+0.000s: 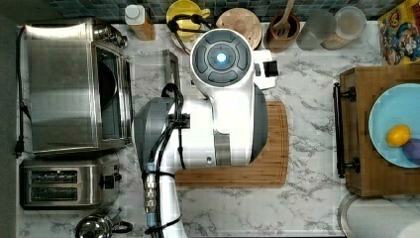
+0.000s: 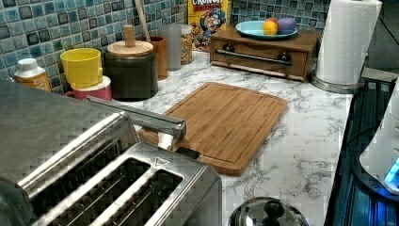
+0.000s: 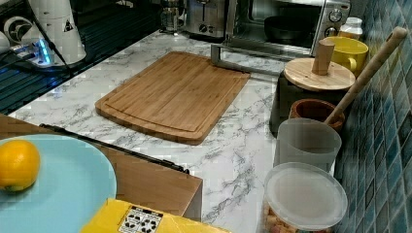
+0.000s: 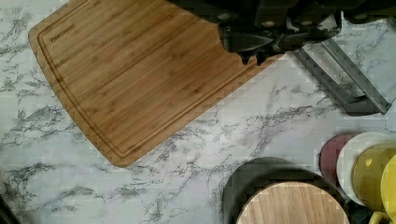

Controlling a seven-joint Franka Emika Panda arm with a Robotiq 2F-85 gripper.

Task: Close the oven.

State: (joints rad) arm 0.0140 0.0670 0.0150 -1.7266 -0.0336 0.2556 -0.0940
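The oven (image 1: 59,84) is a big brushed-steel box at the top view's left, with a dark pan inside (image 3: 286,26). Its glass door (image 1: 148,74) hangs open, folded down flat over the marble counter, and the long bar handle (image 1: 172,67) (image 3: 214,51) (image 2: 141,117) marks its outer edge. My gripper (image 4: 253,58) hovers high above the corner of the cutting board, a short way from the door handle (image 4: 345,84), touching nothing. Its fingertips stand close together, shut on nothing. In the top view my white arm (image 1: 223,99) covers the gripper.
A bamboo cutting board (image 1: 277,148) lies mid-counter. A steel two-slot toaster (image 1: 64,181) stands beside the oven, with a kettle (image 1: 94,225) past it. A dark jar with a wooden lid (image 3: 318,75) and a yellow mug (image 3: 352,51) stand near the door. At the top view's right is a wooden box (image 1: 361,129).
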